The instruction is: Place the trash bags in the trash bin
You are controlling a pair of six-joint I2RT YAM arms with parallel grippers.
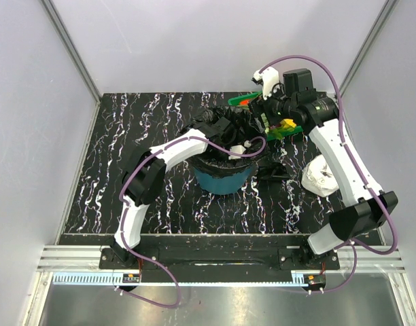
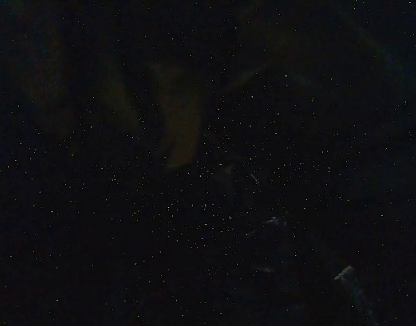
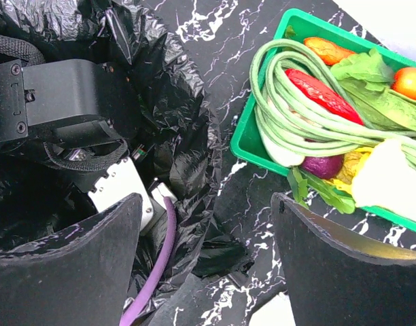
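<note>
A glossy black trash bag (image 1: 218, 122) is bunched over the mouth of the teal trash bin (image 1: 225, 180) in the middle of the table. My left arm reaches down into that bag. Its black wrist (image 3: 65, 95) shows in the right wrist view, but its gripper is buried in the film, and the left wrist view is dark. The bag's wrinkled film (image 3: 187, 136) spills onto the table, with a flap (image 3: 221, 251) lying to the right of the bin. My right gripper (image 3: 208, 261) hovers open just right of the bin, with nothing held between its fingers (image 3: 79, 265).
A green tray (image 3: 245, 139) of vegetables stands close behind my right gripper, seen also in the top view (image 1: 240, 100). A white plastic wad (image 1: 320, 178) lies under the right arm. The left arm's purple cable (image 3: 157, 272) runs past the left finger.
</note>
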